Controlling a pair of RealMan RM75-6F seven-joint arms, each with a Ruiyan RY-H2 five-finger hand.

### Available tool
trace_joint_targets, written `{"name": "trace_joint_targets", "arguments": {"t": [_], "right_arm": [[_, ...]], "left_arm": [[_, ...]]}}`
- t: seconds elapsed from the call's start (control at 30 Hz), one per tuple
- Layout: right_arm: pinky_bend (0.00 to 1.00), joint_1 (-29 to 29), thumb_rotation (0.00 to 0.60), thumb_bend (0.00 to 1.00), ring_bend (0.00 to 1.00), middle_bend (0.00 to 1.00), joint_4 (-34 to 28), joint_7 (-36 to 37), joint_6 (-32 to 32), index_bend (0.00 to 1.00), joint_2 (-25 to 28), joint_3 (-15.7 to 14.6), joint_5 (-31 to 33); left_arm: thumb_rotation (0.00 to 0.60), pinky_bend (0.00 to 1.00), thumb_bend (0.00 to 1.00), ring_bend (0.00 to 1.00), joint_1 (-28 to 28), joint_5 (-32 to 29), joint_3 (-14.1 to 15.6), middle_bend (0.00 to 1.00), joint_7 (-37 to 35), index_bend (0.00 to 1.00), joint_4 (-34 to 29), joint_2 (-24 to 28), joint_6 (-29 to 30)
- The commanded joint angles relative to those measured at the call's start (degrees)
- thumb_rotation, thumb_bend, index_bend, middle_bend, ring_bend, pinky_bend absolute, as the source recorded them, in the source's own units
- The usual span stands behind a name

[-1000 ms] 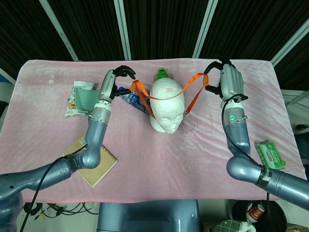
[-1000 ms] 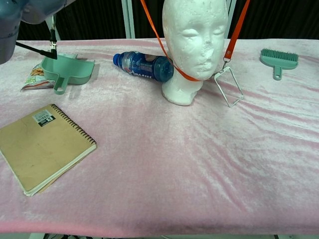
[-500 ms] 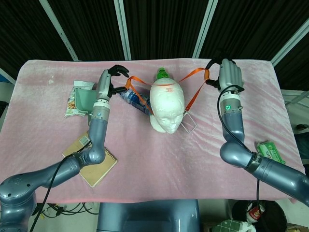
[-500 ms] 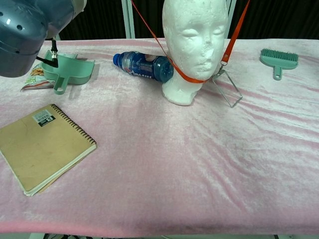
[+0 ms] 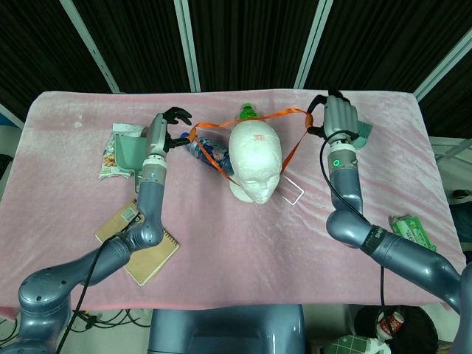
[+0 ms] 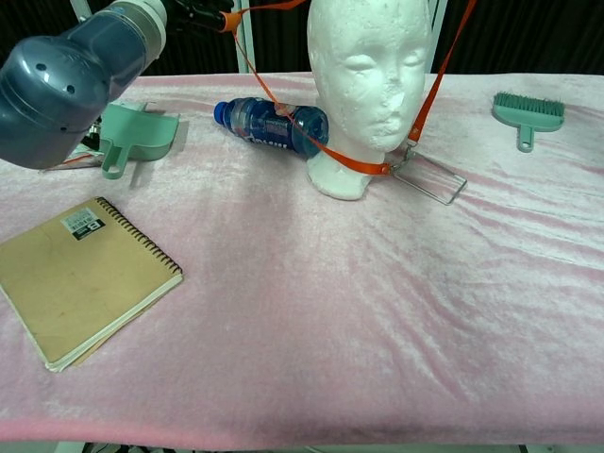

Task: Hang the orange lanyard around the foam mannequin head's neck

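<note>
Far left in our chest view we see a tan spiral notebook (image 6: 83, 279) low on the pink cloth (image 6: 377, 321), a green dustpan (image 6: 137, 137) above it over a snack packet (image 5: 110, 156), then a blue bottle (image 6: 274, 123) lying just beside the foam mannequin head (image 6: 370, 85), and a green brush (image 6: 528, 113) at the upper right. The orange lanyard (image 5: 284, 112) loops over the head's back and down under its chin, its clear badge holder (image 6: 432, 179) lying flat on the cloth right of the base. Our left hand (image 5: 171, 125) holds the strap looped over its thumb at centre-left of the head view, and our right hand (image 5: 338, 118) grips it at upper right.
</note>
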Motion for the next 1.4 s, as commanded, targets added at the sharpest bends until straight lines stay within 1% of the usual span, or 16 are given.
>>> {"name": "trace_joint_targets", "arguments": {"t": [0.03, 0.07, 0.1, 0.17, 0.23, 0.27, 0.43, 0.57, 0.7, 0.77, 0.87, 1.0, 1.13, 1.23, 1.3, 1.4], "right_arm": [[0.18, 0.4, 0.6, 0.49, 0.16, 0.1, 0.5, -0.9, -1.0, 0.7, -0.6, -0.9, 0.6], [0.17, 0.4, 0.6, 0.46, 0.15, 0.09, 0.5, -1.3, -1.4, 0.61, -0.6, -1.2, 0.9], [0.17, 0.5, 0.6, 0.44, 0.15, 0.09, 0.4, -1.7, -1.8, 0.54, -0.5, -1.5, 1.3], [0.17, 0.6, 0.6, 0.39, 0.15, 0.08, 0.0, -2.6, -2.7, 0.37, -0.1, -2.0, 2.2], [0.17, 0.6, 0.6, 0.35, 0.14, 0.07, -0.3, -2.9, -3.2, 0.29, 0.3, -2.1, 2.8], [0.17, 0.7, 0.6, 0.32, 0.14, 0.07, -0.4, -3.0, -3.6, 0.27, 0.5, -2.1, 3.1], [0.17, 0.6, 0.6, 0.25, 0.14, 0.07, -1.3, -2.8, -5.3, 0.22, 1.5, -2.5, 3.9], [0.17, -0.2, 0.6, 0.21, 0.14, 0.07, -2.7, -1.0, -6.1, 0.2, 2.9, -1.9, 3.8], [0.17, -1.7, 0.6, 0.17, 0.14, 0.07, -4.5, 1.0, -7.1, 0.17, 5.5, -1.7, 3.5], [0.17, -3.0, 0.6, 0.17, 0.14, 0.07, -6.2, 2.3, -7.8, 0.17, 7.7, -1.5, 4.0], [0.17, -5.7, 0.6, 0.17, 0.14, 0.07, -9.4, 4.8, -9.6, 0.17, 11.9, -1.3, 3.6], [0.17, -9.2, 0.6, 0.17, 0.15, 0.07, -12.1, 7.2, -9.6, 0.17, 16.0, -2.1, -0.4], [0.17, -12.6, 0.6, 0.19, 0.15, 0.1, -13.7, 8.9, -8.5, 0.17, 19.0, -3.7, -5.3], [0.18, -15.3, 0.6, 0.23, 0.2, 0.13, -14.9, 10.4, -8.4, 0.17, 21.4, -5.2, -8.3], [0.22, -17.1, 0.6, 0.28, 0.26, 0.18, -15.7, 11.2, -7.9, 0.17, 22.7, -6.4, -10.5], [0.34, -19.8, 0.6, 0.36, 0.38, 0.29, -16.6, 12.1, -6.0, 0.17, 23.6, -8.4, -14.4]], "left_arm": [[0.6, 0.24, 0.24, 0.13, -0.1, 0.8, 1.0, 0.39, -0.1, 0.38, 1.7, -1.0, -1.6], [0.6, 0.2, 0.2, 0.08, 0.0, 0.8, 1.2, 0.34, 0.2, 0.35, 1.8, -1.0, -2.3], [0.6, 0.16, 0.16, 0.05, 0.1, 0.6, 1.4, 0.3, 0.6, 0.32, 1.7, -0.8, -3.0], [0.6, 0.05, 0.05, 0.0, 0.2, 0.5, 1.9, 0.2, 1.7, 0.25, 1.1, -0.1, -4.9], [0.6, 0.01, 0.01, 0.0, 0.4, 0.7, 2.3, 0.15, 2.7, 0.24, 0.1, 0.7, -5.8], [0.6, 0.0, 0.01, 0.0, 0.5, 1.1, 2.4, 0.15, 2.9, 0.24, -0.9, 1.3, -5.6], [0.6, 0.0, 0.0, 0.0, 1.3, 2.4, 2.2, 0.13, 4.3, 0.24, -5.7, 3.0, -2.2], [0.6, 0.0, 0.0, 0.0, 2.2, 1.8, 1.7, 0.13, 6.1, 0.24, -9.6, 4.3, -0.2], [0.6, 0.0, 0.0, 0.0, 3.2, 1.3, 2.4, 0.13, 9.7, 0.24, -12.9, 6.2, 1.7], [0.6, 0.0, 0.0, 0.0, 3.6, 2.2, 3.5, 0.13, 12.5, 0.24, -14.3, 7.6, 2.8], [0.6, 0.0, 0.02, 0.0, 5.1, 4.1, 6.0, 0.14, 17.1, 0.24, -18.8, 11.0, 4.3], [0.6, 0.0, 0.06, 0.0, 7.3, 5.3, 8.2, 0.15, 22.0, 0.24, -26.2, 16.5, 5.3], [0.6, 0.0, 0.06, 0.0, 9.8, 6.0, 9.5, 0.15, 25.2, 0.25, -33.9, 21.9, 7.1], [0.6, 0.0, 0.06, 0.0, 12.4, 6.6, 10.6, 0.15, 26.6, 0.25, -39.8, 26.3, 8.7], [0.6, 0.0, 0.06, 0.0, 14.4, 7.1, 11.7, 0.15, 27.4, 0.25, -43.8, 29.5, 9.5], [0.6, 0.0, 0.06, 0.0, 17.6, 8.5, 13.6, 0.14, 28.2, 0.25, -49.6, 34.3, 10.9]]}}
